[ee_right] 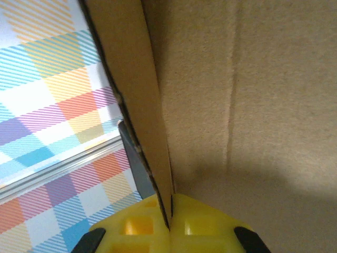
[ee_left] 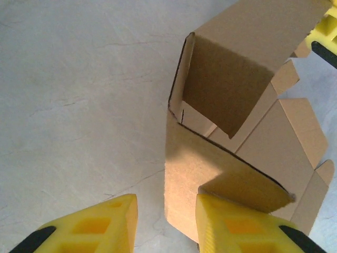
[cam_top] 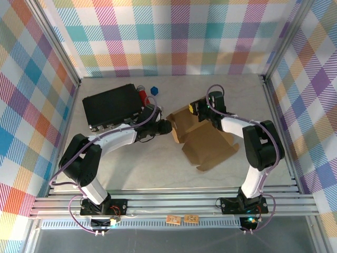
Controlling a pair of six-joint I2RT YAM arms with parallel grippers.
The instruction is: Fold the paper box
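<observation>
My left gripper [ee_left: 167, 211] has its fingers apart. The nearest cardboard wall of the paper box [ee_left: 231, 79] stands right at the tips, against the inner face of one finger, so I judge I am there to steady that wall or press it inward. Beyond it a flap stands raised. My right gripper [ee_right: 169, 203] is clamped on a panel edge, propping it upright. The half-open box lies flat, its long axis running slantwise away from my left fingertips.

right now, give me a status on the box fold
Right gripper jaws shut on a paper box flap. Left gripper jaws open at a raised panel. Box partly folded. Black case off left, apart from it.
</observation>
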